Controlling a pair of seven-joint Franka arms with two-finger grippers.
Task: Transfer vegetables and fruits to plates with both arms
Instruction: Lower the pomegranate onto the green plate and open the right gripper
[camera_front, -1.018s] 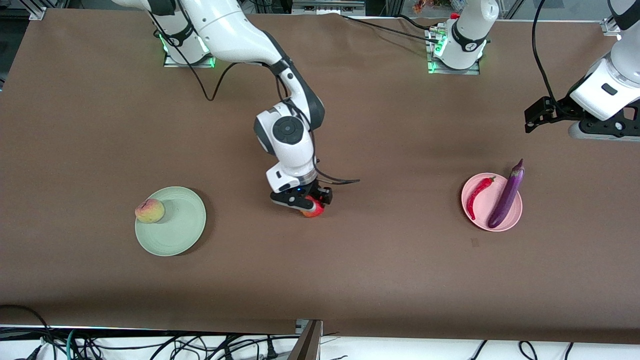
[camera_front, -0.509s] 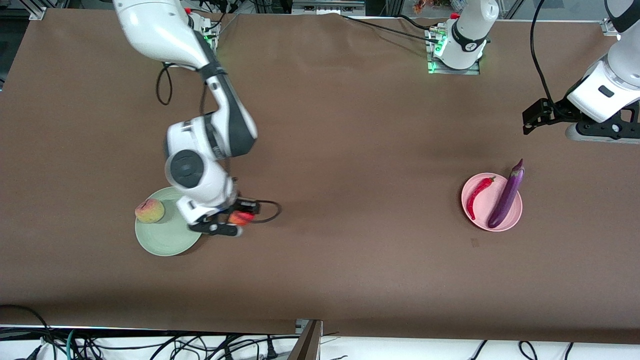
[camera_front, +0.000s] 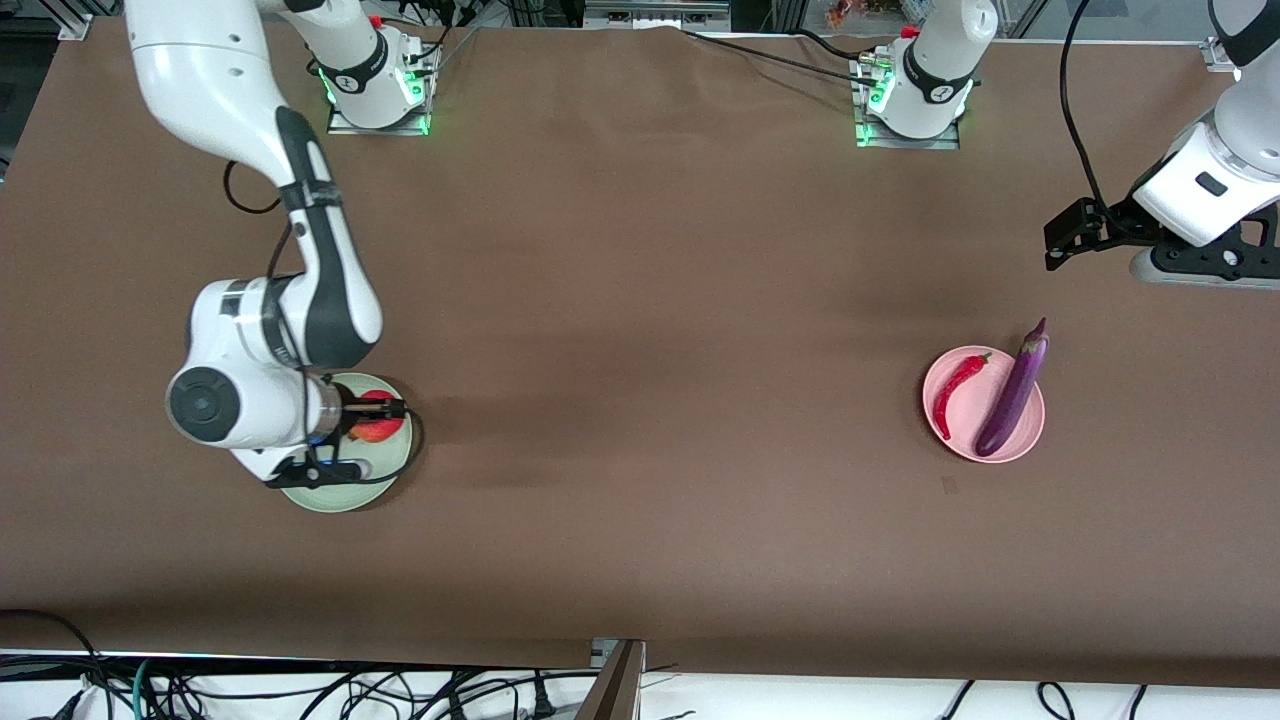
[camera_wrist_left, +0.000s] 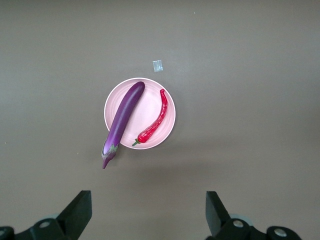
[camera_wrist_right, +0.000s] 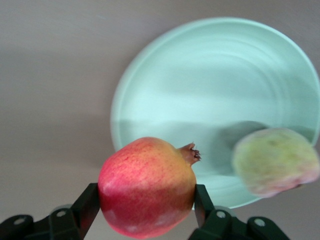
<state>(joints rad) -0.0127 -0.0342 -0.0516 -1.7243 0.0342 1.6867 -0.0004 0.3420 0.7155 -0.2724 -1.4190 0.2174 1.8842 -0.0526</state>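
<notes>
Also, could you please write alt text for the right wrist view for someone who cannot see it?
The right gripper holds a red fruit with a small stem crown above a pale green plate. A yellowish peach sits at the plate's edge, with brown table all around.

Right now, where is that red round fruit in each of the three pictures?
Front view: the red fruit is partly hidden, held by the right gripper over the green plate.
Right wrist view: the fruit fills the foreground, clamped between the fingers.
Left wrist view: not in it.
Shared landmark: the green plate, seen in the front and right wrist views.
</notes>
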